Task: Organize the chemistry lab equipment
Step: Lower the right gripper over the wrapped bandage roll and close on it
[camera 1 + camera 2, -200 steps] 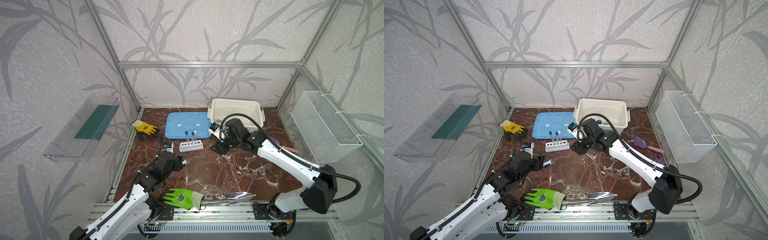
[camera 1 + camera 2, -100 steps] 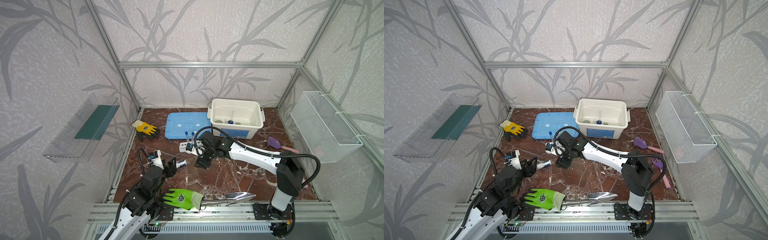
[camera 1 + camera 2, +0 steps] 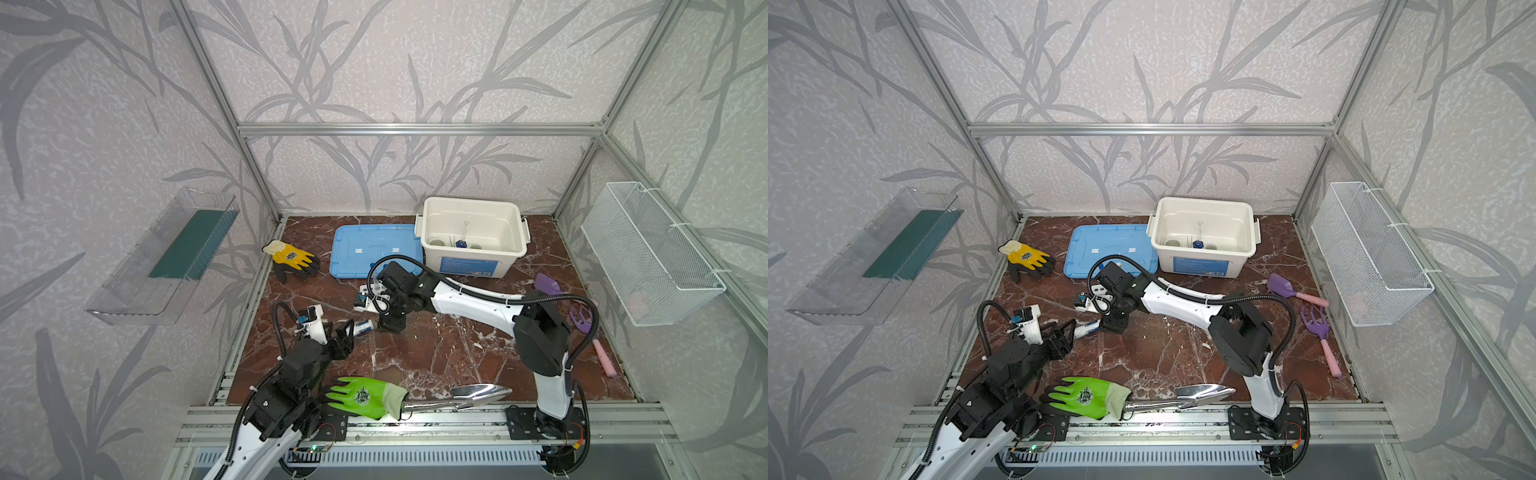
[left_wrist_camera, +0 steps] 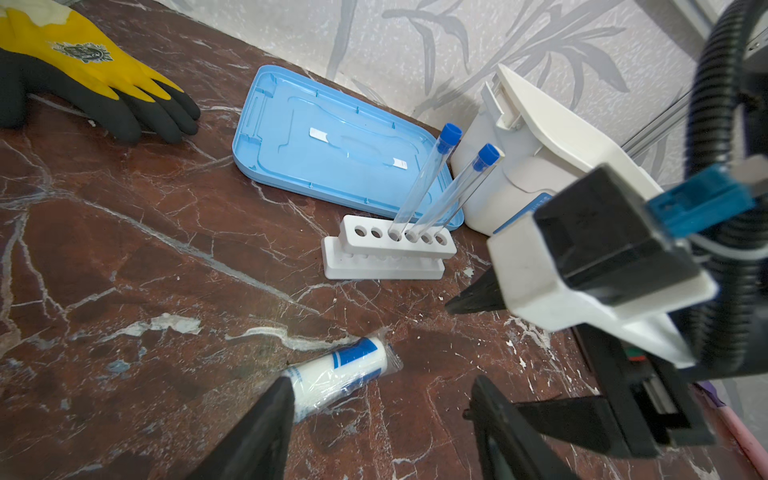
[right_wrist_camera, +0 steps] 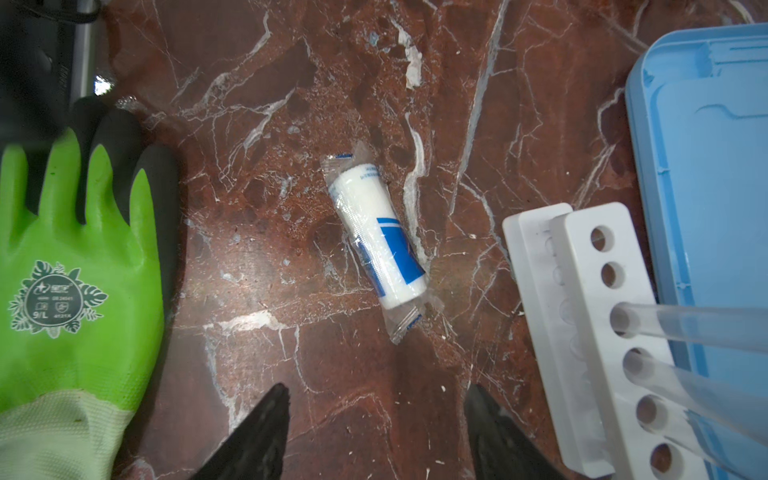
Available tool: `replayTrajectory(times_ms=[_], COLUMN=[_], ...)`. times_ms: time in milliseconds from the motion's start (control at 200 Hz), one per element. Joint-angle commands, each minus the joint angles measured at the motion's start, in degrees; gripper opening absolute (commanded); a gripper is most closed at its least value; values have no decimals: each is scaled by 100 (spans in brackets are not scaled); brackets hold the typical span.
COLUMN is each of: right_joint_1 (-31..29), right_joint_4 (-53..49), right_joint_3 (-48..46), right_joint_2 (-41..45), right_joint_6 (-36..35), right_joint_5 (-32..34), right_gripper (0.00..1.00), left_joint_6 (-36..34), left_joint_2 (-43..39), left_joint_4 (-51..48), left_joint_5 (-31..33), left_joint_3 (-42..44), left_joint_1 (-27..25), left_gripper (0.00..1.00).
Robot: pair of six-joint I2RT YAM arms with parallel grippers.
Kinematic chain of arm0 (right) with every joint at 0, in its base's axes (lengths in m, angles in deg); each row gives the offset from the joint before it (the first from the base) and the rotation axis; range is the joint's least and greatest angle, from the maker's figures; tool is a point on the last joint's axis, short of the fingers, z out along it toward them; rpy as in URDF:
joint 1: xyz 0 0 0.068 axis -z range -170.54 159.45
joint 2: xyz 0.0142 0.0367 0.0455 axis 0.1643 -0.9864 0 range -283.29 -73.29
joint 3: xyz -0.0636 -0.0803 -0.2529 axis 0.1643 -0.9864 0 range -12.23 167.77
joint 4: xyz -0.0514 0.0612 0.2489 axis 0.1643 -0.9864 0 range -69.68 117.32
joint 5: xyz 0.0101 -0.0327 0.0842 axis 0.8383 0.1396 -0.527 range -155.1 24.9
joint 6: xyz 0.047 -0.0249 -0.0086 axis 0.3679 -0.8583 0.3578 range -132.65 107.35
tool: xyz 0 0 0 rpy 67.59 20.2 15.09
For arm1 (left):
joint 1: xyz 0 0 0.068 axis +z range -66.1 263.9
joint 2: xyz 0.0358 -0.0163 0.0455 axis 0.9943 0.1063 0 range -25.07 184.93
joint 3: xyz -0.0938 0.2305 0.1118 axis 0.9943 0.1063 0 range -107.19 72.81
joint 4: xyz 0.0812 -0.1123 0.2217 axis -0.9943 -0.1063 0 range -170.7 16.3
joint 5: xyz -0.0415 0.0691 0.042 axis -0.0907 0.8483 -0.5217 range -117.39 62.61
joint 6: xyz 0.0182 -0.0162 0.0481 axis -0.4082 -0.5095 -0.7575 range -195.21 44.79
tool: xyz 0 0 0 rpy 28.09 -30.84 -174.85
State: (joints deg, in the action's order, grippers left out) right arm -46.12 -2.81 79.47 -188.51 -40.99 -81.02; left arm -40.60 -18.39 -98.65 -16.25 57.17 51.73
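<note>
The right gripper (image 5: pixel 376 390), fingers spread wide and holding nothing, is coming across from the cream bin (image 3: pixel 473 266) at the far side to hang over a small white wrapped cylinder (image 5: pixel 380 241) lying left of centre on the table. The left gripper (image 4: pixel 380 384), equally wide and empty, is waiting just near-left of it, while the white six-hole rack (image 4: pixel 388 249) is standing just beyond, beside the blue lid (image 3: pixel 365 249), holding two blue-capped test tubes (image 4: pixel 428 178). The cylinder is probably being lined up as the next piece for the bin.

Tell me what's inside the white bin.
Inside the white bin: a clear measuring cylinder on a blue base, and two round vessels too small to identify. The bin's near wall hides the floor closest to the camera.
</note>
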Motion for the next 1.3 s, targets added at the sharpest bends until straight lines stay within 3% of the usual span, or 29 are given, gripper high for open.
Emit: replayTrajectory(times_ms=[0,605,1295], right_joint_1=[-26,-31,-31], right_joint_4=[-112,-273,-71], right_joint_3=[320,1017,1421], right_joint_2=[-185,-1110,-1827], right_joint_6=[-350,-871,-761], right_joint_5=[-176,-788,-931], right_gripper=[67,67,65], left_joint_6=[158,208,236], left_joint_2=[-272,-338,-229], left_joint_4=[-325,-423,-375], left_joint_5=[205,301,213], left_joint_3=[72,140,175], left_joint_1=[0,5,6], left_gripper=[68,68,68])
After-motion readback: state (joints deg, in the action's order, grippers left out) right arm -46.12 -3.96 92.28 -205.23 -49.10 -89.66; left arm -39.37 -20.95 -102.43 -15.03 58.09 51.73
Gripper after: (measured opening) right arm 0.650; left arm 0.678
